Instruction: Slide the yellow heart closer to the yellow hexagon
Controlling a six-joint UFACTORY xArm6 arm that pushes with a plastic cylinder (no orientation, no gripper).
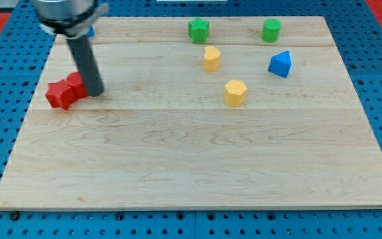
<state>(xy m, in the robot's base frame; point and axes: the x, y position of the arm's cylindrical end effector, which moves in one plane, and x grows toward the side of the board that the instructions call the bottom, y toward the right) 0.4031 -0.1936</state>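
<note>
The yellow heart (211,58) lies in the upper middle of the wooden board (197,159). The yellow hexagon (235,92) lies a short way below it and to its right, apart from it. My tip (95,91) is far off at the view's left, touching or just beside the right side of two red blocks (65,91). The rod rises from it toward the top left.
A green star-like block (198,30) and a green cylinder-like block (271,30) sit near the board's top edge. A blue triangular block (280,64) sits right of the heart. A blue block (90,31) peeks out behind the arm at top left.
</note>
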